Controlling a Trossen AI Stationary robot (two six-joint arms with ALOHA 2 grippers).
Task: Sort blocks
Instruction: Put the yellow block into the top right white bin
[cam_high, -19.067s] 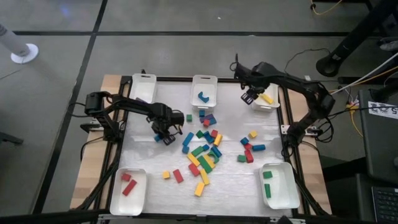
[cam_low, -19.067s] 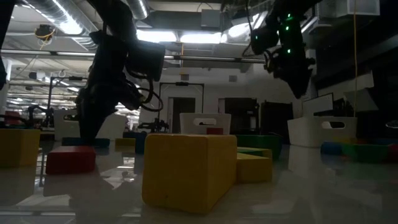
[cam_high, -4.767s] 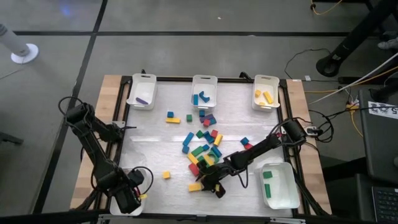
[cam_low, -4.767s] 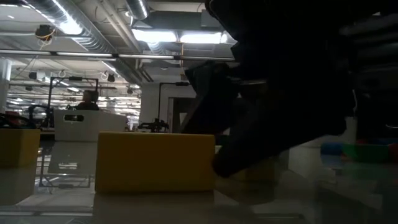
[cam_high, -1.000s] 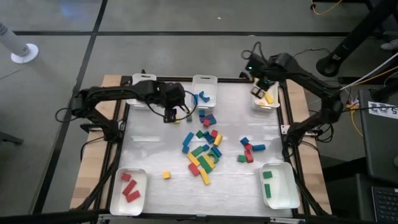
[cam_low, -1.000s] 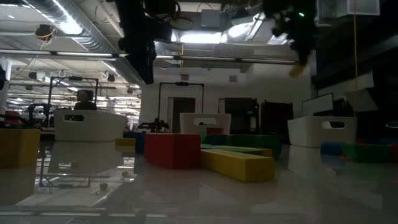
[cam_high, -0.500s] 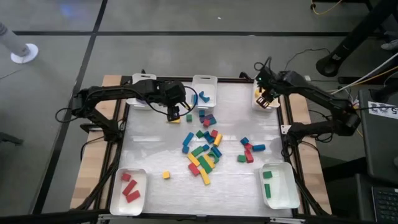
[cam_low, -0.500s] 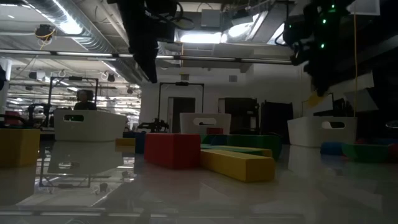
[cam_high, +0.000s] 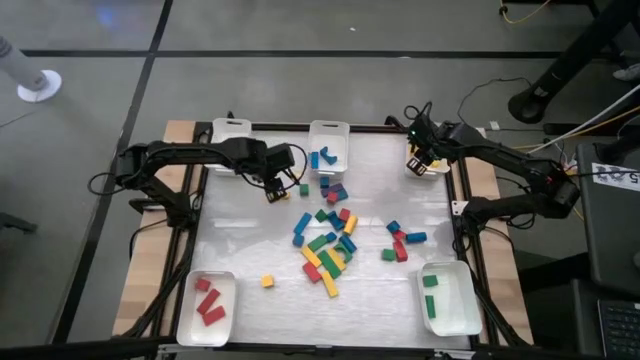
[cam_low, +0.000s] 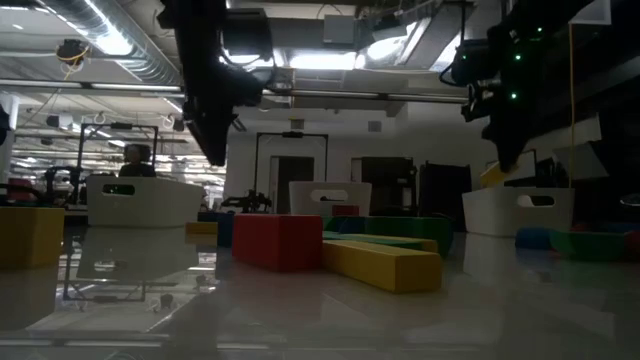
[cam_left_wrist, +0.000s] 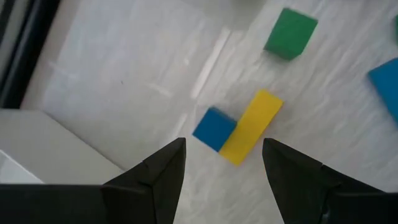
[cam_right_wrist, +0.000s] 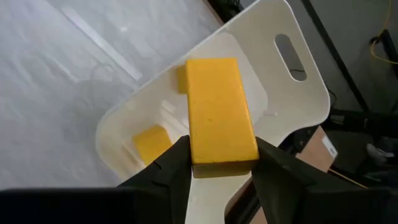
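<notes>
The right gripper has dropped lower over the tray, upper right, still pinching a yellow bar to drop in; the left gripper, fingers apart, hovers over a blue block, upper left of the pile.

The right hand has its two dark fingers on either side of a yellow bar block, above a white tray with a slot handle; a smaller yellow block lies inside, pale surface beside it
</notes>
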